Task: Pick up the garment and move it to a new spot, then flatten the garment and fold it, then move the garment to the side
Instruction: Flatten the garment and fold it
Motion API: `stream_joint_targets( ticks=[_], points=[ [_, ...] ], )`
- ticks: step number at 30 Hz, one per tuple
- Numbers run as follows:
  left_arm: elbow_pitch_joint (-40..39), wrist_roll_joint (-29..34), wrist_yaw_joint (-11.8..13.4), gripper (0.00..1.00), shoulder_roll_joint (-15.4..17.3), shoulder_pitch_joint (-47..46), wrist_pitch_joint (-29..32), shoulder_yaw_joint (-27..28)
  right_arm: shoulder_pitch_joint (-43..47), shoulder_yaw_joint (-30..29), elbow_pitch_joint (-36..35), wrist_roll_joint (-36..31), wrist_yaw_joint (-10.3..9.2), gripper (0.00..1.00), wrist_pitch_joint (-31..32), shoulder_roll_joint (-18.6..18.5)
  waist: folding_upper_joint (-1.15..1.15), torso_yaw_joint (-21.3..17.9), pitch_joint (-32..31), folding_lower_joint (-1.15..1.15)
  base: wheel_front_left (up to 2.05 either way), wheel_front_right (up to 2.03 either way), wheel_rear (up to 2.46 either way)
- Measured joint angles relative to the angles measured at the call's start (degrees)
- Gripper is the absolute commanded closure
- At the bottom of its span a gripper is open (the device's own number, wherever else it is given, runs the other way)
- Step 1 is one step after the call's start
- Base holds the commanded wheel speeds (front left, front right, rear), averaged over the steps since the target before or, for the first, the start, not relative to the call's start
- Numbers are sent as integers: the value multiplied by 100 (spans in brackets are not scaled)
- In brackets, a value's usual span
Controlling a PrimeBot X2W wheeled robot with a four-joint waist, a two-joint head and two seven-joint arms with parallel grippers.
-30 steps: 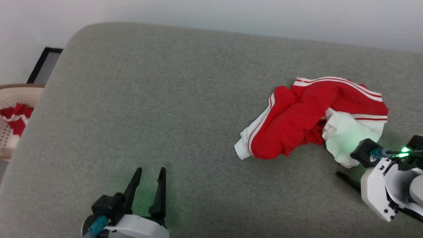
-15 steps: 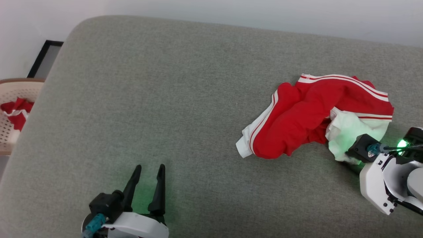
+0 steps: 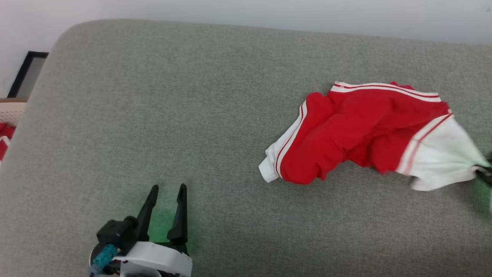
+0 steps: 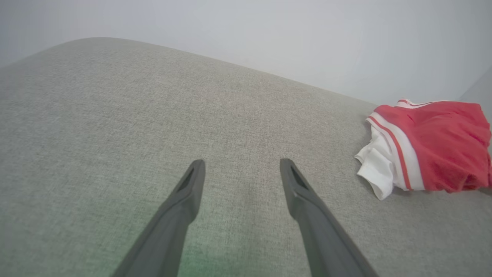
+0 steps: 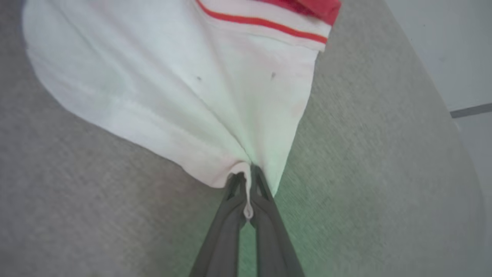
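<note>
Grey woven fabric covers the worktop (image 3: 153, 96), and nearest the robot, at the lower left of the head view, the left gripper (image 3: 168, 187) hovers over bare cloth. Its two dark fingers are spread apart with nothing between them, and they point away across the surface. A faint green glow falls on the fabric around them.

Farther out and to the right lies the garment (image 3: 346, 130), well apart from the left gripper. Its red body is bunched in soft folds, with red-and-white striped trim along its far edge and another striped band with a white end at its near left corner. The left wrist view shows that white end resting on the worktop.

On the garment's right side a white sleeve (image 3: 442, 154) is drawn out to a point toward the right edge of the head view. There the right gripper (image 5: 247, 175) has its fingers pressed together on a pinch of the sleeve's hem, with the cloth fanning out taut from the grip.

At the far left edge, beyond the worktop's rounded corner, a pale basket (image 3: 9, 111) holds a bit of red cloth (image 3: 4, 142). A dark frame (image 3: 27, 73) stands behind it. A plain pale wall (image 3: 269, 11) runs along the back.
</note>
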Motion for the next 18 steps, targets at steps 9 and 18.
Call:
stream_joint_targets(
  ticks=[9, 18],
  points=[
    [13, 71, 0, 0, -1, -142, 0, -1, 255, -259, 851, 449, 0, 100, -333, -243, 0, -152, 145, 0, 0, 0, 0],
    [11, 174, 0, 0, -1, -255, 0, -30, 402, -505, 1956, 962, 0, 100, -590, -310, 0, -112, 248, 0, 0, 0, 0]
  ],
)
